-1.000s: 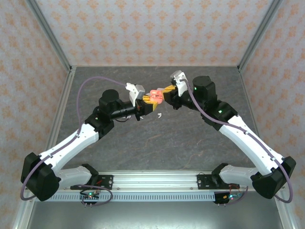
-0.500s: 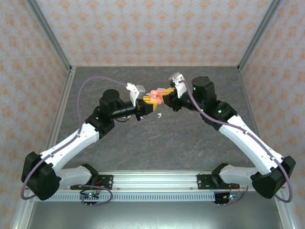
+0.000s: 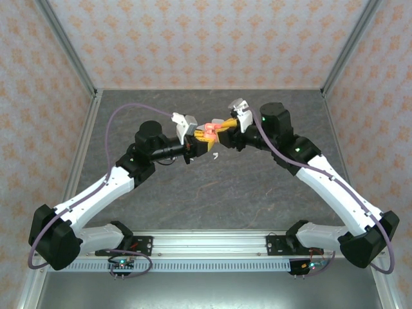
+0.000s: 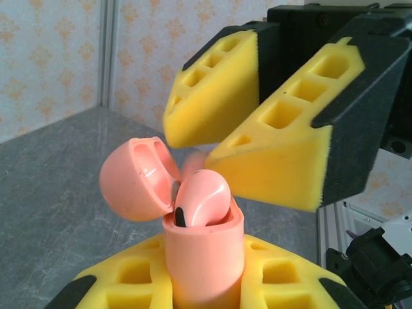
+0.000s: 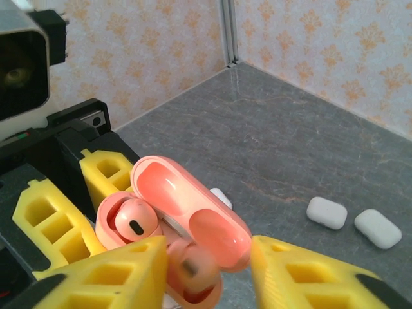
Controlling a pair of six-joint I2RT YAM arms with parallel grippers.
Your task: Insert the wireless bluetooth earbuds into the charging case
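Note:
My left gripper (image 4: pixel 205 278) is shut on the salmon-pink charging case (image 4: pixel 205 257) and holds it upright with its lid (image 4: pixel 137 181) hinged open. One pink earbud (image 4: pixel 202 199) sits in the case. From the right wrist I see that seated earbud (image 5: pixel 132 225) and a second, blurred pink earbud (image 5: pixel 191 269) in the other slot, under the open lid (image 5: pixel 190 209). My right gripper (image 5: pixel 209 259) hangs open over the case, its yellow fingers (image 5: pixel 112 270) on either side of the second earbud without gripping it. From above, both grippers meet at the case (image 3: pixel 207 131).
Two white cases (image 5: pixel 326 212) (image 5: pixel 378 228) lie on the grey table behind the pink case. A small white earbud (image 3: pixel 216 155) lies on the table just in front of the grippers. A corner post (image 5: pixel 228 32) and patterned walls close the back.
My right gripper's jaws have opened, letting go of the second pink earbud at the case. The left gripper still holds the case in the same place.

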